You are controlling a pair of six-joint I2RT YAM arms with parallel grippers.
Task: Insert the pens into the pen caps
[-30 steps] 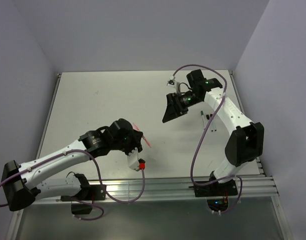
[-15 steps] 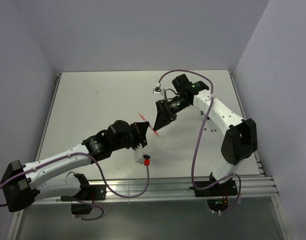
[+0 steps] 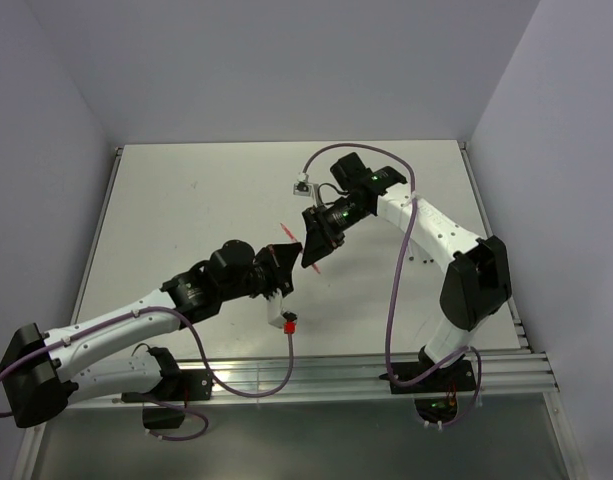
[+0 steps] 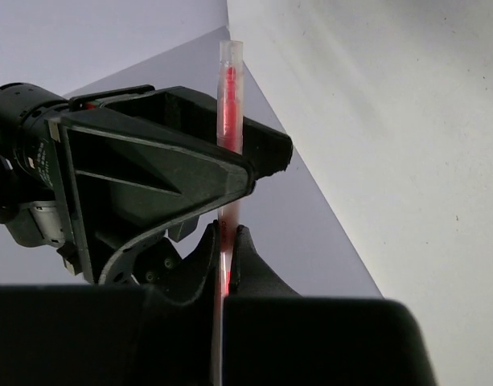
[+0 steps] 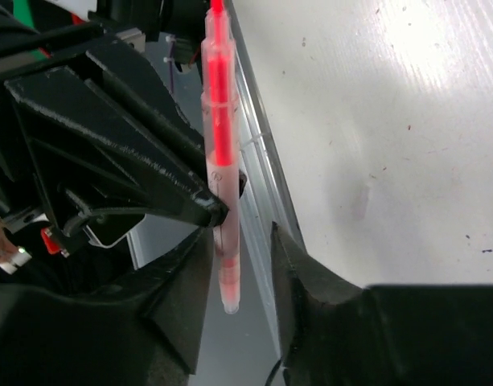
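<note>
Left gripper (image 4: 224,245) was pressed together on the red pen (image 4: 229,88), pinching it low on the barrel. In the left wrist view the pen stood upright at frame centre, its clear-walled end sticking up past the black right gripper (image 5: 240,237). The right gripper was spread, one finger on each side of the pen's clear end. There was a visible gap on the right side; contact on the left side was unclear. In the top view both grippers met at frame centre above the white bench (image 3: 186,200). The pen was held up off it and tilted, with a red bit showing just left of the right gripper.
</note>
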